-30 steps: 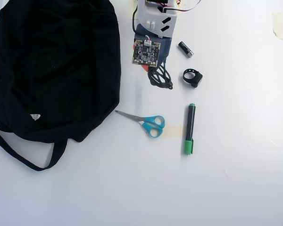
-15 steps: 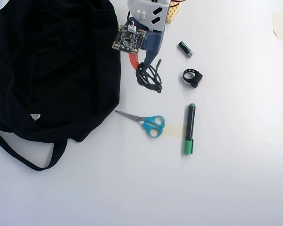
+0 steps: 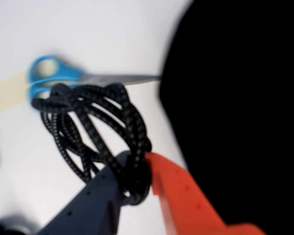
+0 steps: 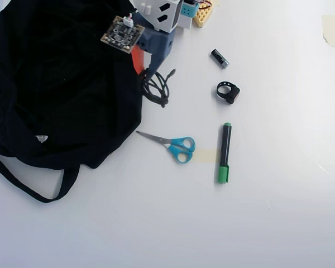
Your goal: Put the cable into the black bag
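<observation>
The black coiled cable (image 3: 95,127) hangs from my gripper (image 3: 137,171), pinched between the dark grey finger (image 3: 95,196) and the orange finger (image 3: 181,193). In the overhead view the cable (image 4: 158,88) dangles just right of the black bag's edge, below my gripper (image 4: 143,71). The black bag (image 4: 61,84) lies flat over the left part of the table; in the wrist view the bag (image 3: 240,112) fills the right side. My gripper is shut on the cable, right beside the bag's rim.
Blue-handled scissors (image 4: 173,145) lie below the cable; they also show in the wrist view (image 3: 63,78). A green and black marker (image 4: 225,152), a small black ring-shaped object (image 4: 228,91) and a battery (image 4: 219,58) lie to the right on the white table.
</observation>
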